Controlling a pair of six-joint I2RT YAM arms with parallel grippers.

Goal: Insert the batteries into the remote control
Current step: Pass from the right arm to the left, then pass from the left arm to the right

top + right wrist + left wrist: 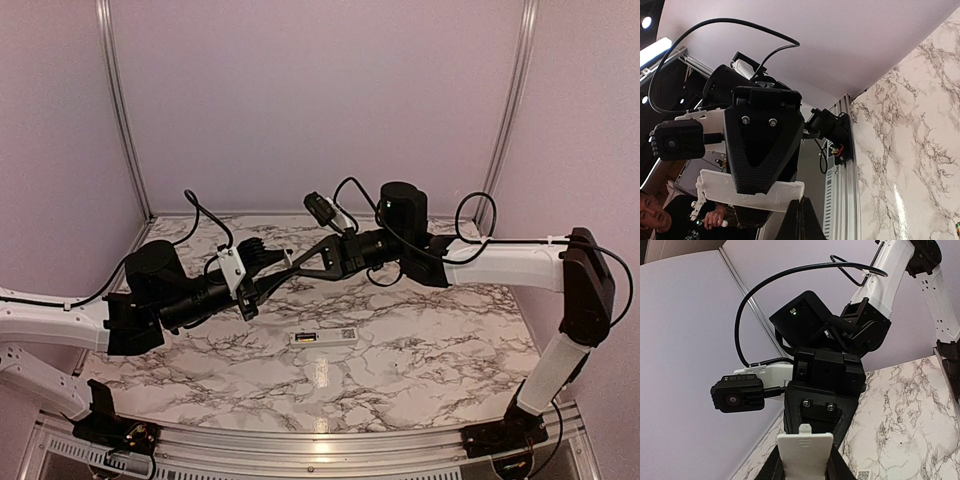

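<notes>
Left gripper [805,471] grips the cover plate [805,452]; remote control's [323,336] label illegible.

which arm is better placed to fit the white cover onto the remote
Left, probably: the left fingers grip the cover plate, and the remote control lies on the table nearby. Whether the right fingers also hold it is unclear.

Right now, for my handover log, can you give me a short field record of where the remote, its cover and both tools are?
remote control: lying flat on the table, no tool on it
cover plate: held in the air, off the table
left tool: shut on the cover plate
right tool: raised, tip to tip with the left tool; grip unclear
</notes>
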